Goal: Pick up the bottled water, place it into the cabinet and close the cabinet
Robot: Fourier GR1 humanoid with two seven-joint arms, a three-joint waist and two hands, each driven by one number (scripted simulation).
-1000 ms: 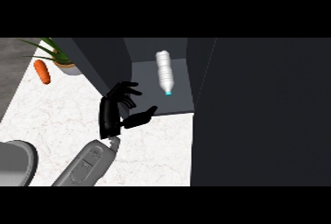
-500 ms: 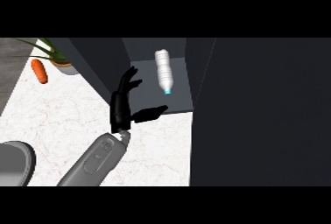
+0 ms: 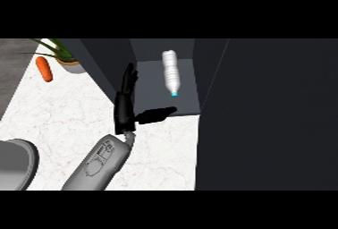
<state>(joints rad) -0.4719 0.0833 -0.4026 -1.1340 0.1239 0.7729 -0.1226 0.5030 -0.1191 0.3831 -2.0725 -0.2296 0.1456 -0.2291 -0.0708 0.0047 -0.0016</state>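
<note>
1. Head view, looking steeply down: only the left hand (image 3: 123, 111) shows, on a grey forearm (image 3: 99, 163) that comes in from the lower edge, left of centre.
2. The hand is open and holds nothing. Its fingers (image 3: 130, 78) are straight and close together, pointing away from the robot, and the thumb (image 3: 156, 114) is spread wide to the hand's right.
3. The bottled water (image 3: 171, 70) lies on its side inside the cabinet (image 3: 188, 102), beyond the thumb and to the right of the fingers, clearly apart from both.
4. The bottle's blue cap (image 3: 174, 94) is the end nearest the hand and points back toward the robot. The clear body runs away from it, deeper into the cabinet.
5. The thumb lies over the front edge of the cabinet's grey floor, and the palm is over the counter (image 3: 52, 116) just in front of that edge.
6. The fingers lie along the right edge of a dark upright panel (image 3: 102, 58) at the cabinet's left side. Whether they touch it cannot be told.
7. Far to the hand's right, a large dark panel (image 3: 277, 112) fills that side of the view.
8. Well to the hand's left, and further from the robot, a carrot (image 3: 45, 68) lies on the white marbled counter just beside a potted plant (image 3: 66, 61).
9. A grey rounded thing (image 3: 13, 165), cut by the view's left edge, sits left of the forearm.
</note>
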